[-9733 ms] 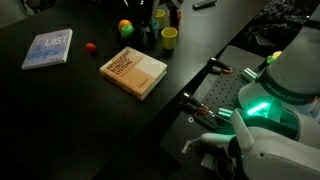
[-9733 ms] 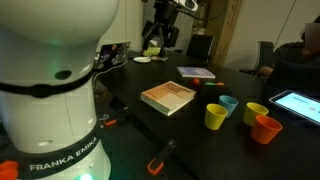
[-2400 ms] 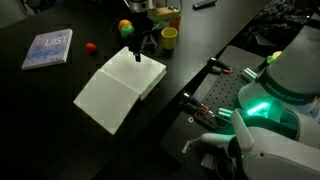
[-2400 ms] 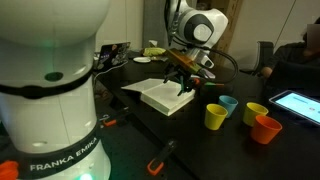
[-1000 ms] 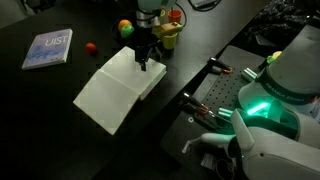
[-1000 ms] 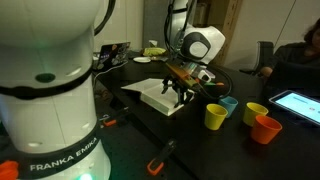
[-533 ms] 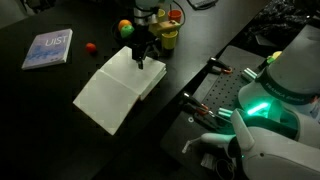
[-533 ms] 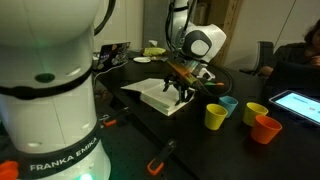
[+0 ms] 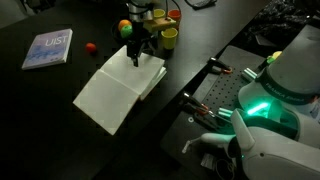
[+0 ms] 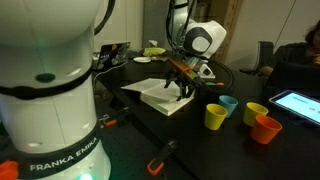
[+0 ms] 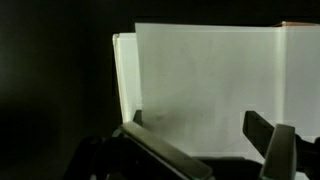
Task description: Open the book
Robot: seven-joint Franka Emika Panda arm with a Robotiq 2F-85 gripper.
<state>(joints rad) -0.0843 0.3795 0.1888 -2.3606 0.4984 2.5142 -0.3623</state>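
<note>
While book (image 9: 115, 88) open, "LIST" cover (image 9: 48, 48) apart

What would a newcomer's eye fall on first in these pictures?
The open book draws the eye first, its white pages glaring against the dark table, with the open gripper poised above one page. Next comes the green glow on the white robot base in the near corner of an exterior view.
</note>
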